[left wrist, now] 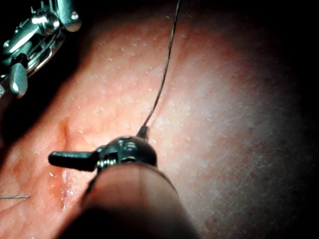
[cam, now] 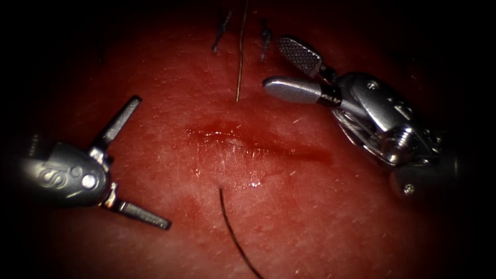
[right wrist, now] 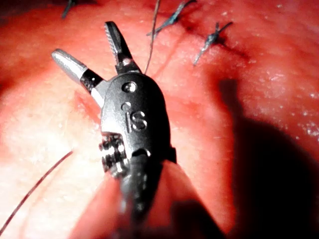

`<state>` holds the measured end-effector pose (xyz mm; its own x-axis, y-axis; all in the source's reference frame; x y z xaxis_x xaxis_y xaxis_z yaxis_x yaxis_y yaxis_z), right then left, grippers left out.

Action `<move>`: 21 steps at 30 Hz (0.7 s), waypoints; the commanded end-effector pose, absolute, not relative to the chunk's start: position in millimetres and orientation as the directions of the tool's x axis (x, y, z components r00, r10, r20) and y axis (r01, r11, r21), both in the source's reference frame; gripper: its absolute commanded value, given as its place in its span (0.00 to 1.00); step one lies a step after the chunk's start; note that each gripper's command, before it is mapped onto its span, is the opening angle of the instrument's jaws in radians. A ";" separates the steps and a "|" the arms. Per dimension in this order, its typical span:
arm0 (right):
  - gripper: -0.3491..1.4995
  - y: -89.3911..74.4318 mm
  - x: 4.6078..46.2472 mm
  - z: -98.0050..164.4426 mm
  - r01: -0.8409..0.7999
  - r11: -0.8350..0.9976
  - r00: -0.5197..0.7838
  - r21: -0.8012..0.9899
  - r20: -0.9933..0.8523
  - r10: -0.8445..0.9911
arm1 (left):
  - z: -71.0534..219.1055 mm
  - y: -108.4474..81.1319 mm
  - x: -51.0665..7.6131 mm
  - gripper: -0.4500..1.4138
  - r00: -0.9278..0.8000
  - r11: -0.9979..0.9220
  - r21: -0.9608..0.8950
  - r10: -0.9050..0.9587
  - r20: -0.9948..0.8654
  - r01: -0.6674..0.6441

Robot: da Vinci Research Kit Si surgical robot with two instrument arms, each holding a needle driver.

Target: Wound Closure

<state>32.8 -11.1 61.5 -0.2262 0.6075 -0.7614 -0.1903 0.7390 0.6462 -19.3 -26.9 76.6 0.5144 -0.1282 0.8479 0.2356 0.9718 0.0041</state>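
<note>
The cut (cam: 253,143) runs across the tissue (cam: 310,222), wet with red fluid. One strand of thread (cam: 239,62) comes down from the far side and meets the tissue just beyond the cut. A darker strand (cam: 232,232) leaves the tissue on the near side and trails toward me. My left tool (cam: 152,161) is left of the cut, its jaws spread wide and holding nothing. My right tool (cam: 274,62) hovers beyond the cut's right half, open and holding nothing. It is also seen in the right wrist view (right wrist: 83,40), beside the far strand (right wrist: 152,40).
Two earlier stitches with short cut ends (cam: 221,31) (cam: 265,37) sit beyond the cut, either side of the far strand. The right wrist view shows them too (right wrist: 172,17) (right wrist: 212,37). The near strand (left wrist: 164,69) lies to the right of my left tool.
</note>
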 end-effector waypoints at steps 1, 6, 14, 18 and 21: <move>0.53 -11.8 32.9 61.5 -0.207 0.768 -0.214 0.606 -0.794 0.569 | 77.2 -27.9 -20.4 0.82 0.532 0.975 -0.014 -0.109 0.840 0.223; 0.58 -12.8 32.9 59.9 -0.223 0.862 -0.093 0.455 -0.890 0.446 | 79.0 -31.6 -23.2 0.75 0.600 0.989 -0.076 -0.017 0.800 0.130; 0.76 -13.3 32.5 59.7 -0.205 0.879 -0.060 0.431 -0.902 0.428 | 82.7 -35.6 -26.5 0.73 0.688 0.974 -0.228 0.166 0.706 -0.001; 0.76 -13.4 32.3 59.9 -0.204 0.880 -0.060 0.430 -0.902 0.427 | 83.0 -36.6 -28.3 0.72 0.699 0.968 -0.252 0.188 0.690 -0.012; 0.76 -13.4 32.3 60.1 -0.205 0.880 -0.059 0.429 -0.903 0.426 | 82.6 -37.4 -30.0 0.72 0.688 0.961 -0.275 0.224 0.691 -0.037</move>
